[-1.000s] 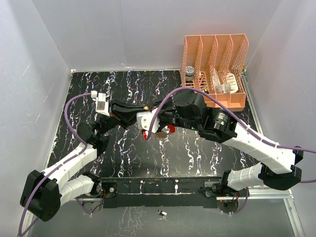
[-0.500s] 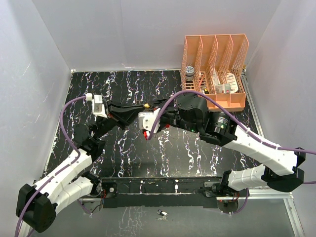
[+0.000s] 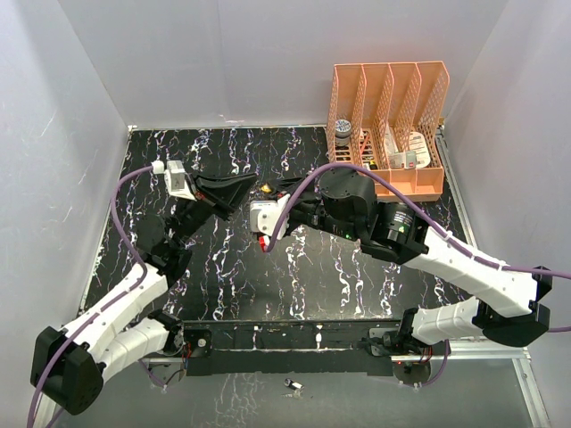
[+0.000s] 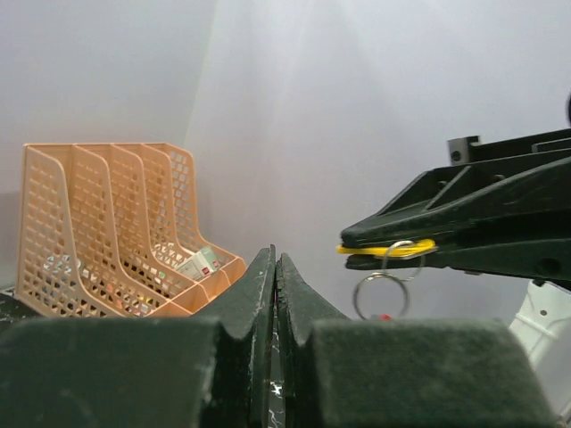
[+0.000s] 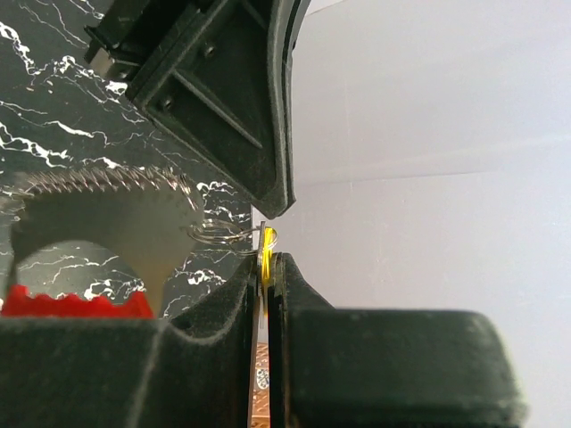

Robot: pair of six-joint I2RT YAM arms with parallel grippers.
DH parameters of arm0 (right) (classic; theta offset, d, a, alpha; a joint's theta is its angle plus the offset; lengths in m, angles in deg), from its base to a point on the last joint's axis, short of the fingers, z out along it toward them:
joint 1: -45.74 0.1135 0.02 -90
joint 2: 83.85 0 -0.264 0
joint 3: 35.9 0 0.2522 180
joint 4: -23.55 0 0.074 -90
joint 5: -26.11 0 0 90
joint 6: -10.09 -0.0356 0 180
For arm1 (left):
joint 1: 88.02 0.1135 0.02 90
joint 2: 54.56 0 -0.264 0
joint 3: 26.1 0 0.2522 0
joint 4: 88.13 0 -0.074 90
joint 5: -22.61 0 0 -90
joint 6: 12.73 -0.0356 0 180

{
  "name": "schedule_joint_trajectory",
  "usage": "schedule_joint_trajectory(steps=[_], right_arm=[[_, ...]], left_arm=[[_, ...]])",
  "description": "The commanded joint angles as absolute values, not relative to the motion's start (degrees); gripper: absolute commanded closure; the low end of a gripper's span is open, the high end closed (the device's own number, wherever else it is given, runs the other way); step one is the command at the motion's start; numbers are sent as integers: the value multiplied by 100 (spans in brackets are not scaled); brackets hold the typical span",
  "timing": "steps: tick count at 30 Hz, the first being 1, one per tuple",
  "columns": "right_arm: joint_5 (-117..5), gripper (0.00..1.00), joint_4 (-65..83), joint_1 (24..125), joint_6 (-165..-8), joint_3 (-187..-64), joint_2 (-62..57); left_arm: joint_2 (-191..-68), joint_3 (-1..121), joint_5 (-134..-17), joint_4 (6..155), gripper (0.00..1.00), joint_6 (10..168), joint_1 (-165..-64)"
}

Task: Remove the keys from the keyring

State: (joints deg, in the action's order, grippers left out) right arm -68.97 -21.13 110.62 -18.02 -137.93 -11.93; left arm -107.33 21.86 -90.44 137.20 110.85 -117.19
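The left gripper [image 4: 275, 267] is shut on nothing, near the keyring [image 4: 382, 295], which dangles (in mid-air) from the yellow key [image 4: 393, 250] pinched in the closed right gripper [image 4: 351, 243]. It should be gripped firmly before twisting.

Both arms are held stretched inward, with the left gripper [image 3: 253, 185] and right gripper [image 3: 273, 188] set nearly tip to tip, jaws pressed closed.

Yellow key [image 4: 385, 250] flat, pinched in right hand [image 4: 348, 249]. Keyring [image 4: 382, 294]: thin wire loop hanging below hand, red key [image 4: 382, 316] at bottom.
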Motion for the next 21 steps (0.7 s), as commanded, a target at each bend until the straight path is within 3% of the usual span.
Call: schedule_joint_trajectory(steps=[1,7,12,15,19,21], right_arm=[[-7105,100,-1509,11094,-1692,-13857,-1338],[-7277,100,-1438,11090,-1680,-13844,-1292],[-7217,100,-1412,11088,-1689,-13782,-1355],[-7195,100,-1411,11087,-1688,-13781,-1375],[-7180,100,-1411,11086,-1693,-13773,-1386],[-7158,100,-1411,11092,-1700,-13765,-1388]], left_arm=[[-10785,2454,-8796,13685,100,10972,-11702],[-10799,2566,-9242,13442,100,10963,-11702],[-10369,2636,-8667,12731,99,10612,-11698],[-10172,2721,-8613,12491,91,10493,-11695],[-10141,2819,-9050,12539,74,10513,-11702],[-10208,2816,-9293,12685,71,10569,-11702]])
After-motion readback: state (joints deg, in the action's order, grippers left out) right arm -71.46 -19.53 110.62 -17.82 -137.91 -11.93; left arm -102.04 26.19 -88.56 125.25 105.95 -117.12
